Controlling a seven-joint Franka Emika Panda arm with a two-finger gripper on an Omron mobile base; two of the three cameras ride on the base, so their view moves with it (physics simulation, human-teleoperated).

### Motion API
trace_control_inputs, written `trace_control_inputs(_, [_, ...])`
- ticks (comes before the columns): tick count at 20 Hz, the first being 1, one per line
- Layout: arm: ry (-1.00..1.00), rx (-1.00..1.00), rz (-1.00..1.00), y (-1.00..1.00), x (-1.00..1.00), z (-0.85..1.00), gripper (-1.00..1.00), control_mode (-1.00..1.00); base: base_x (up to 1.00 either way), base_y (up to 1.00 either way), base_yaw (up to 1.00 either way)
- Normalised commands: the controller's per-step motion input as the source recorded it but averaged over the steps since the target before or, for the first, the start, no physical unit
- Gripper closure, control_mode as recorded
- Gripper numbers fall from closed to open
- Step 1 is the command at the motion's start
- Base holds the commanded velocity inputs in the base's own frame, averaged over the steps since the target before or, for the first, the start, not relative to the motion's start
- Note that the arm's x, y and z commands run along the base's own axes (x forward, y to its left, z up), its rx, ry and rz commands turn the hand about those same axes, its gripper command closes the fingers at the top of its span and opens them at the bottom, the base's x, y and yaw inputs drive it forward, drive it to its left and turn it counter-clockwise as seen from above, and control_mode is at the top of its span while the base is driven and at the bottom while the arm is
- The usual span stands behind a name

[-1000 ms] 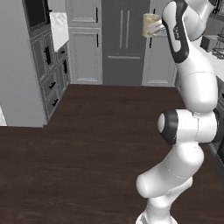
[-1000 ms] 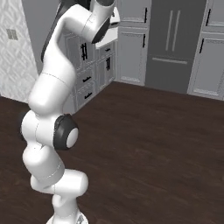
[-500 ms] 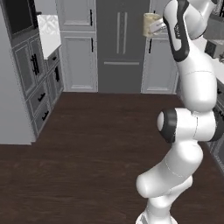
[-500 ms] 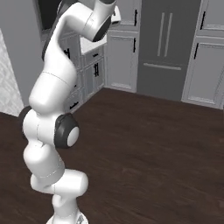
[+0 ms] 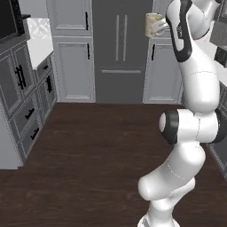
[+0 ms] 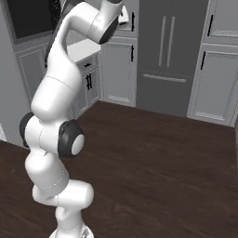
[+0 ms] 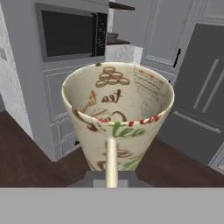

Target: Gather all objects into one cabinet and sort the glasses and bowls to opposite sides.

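My gripper [image 5: 158, 28] is raised high in front of the tall grey cupboards and is shut on the cream mug [image 5: 150, 24]. In the hand view the mug [image 7: 118, 111] stands upright and close. It has brown, red and green tea lettering, and its handle [image 7: 111, 162] points toward me. The finger tips are hidden behind the handle. Beyond the mug, a dark-brown wall shelf [image 7: 120, 42] hangs to the right of the microwave. A small greyish bowl shape [image 7: 112, 36] rests on it, too far off to make out. The red cup and the blue bowl are out of view.
A black microwave [image 7: 72, 35] sits in the grey cupboard wall on the left. Grey drawers with black handles [image 5: 26, 115] line the left side. A tall grey fridge [image 5: 120, 48] stands ahead. Dark wood floor [image 5: 97, 150] lies open in front of the base.
The whole picture has shifted, so the base has moved: the left cupboards are nearer and larger. The arm keeps its raised pose with the mug still held.
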Motion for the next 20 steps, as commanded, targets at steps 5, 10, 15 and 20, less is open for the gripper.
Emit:
trace_control_inputs(5, [0.00, 0.00, 0.00, 0.00, 0.00, 0.00, 1.00, 1.00, 0.96, 0.01, -0.02])
trace_control_inputs(10, [0.00, 0.00, 0.00, 0.00, 0.00, 0.00, 1.00, 1.00, 0.98, 0.08, -0.01])
trace_control_inputs(15, [0.00, 0.00, 0.00, 0.00, 0.00, 0.00, 1.00, 1.00, 0.76, 0.19, 0.06])
trace_control_inputs(20, [0.00, 0.00, 0.00, 0.00, 0.00, 0.00, 1.00, 1.00, 0.58, 0.16, 0.20])
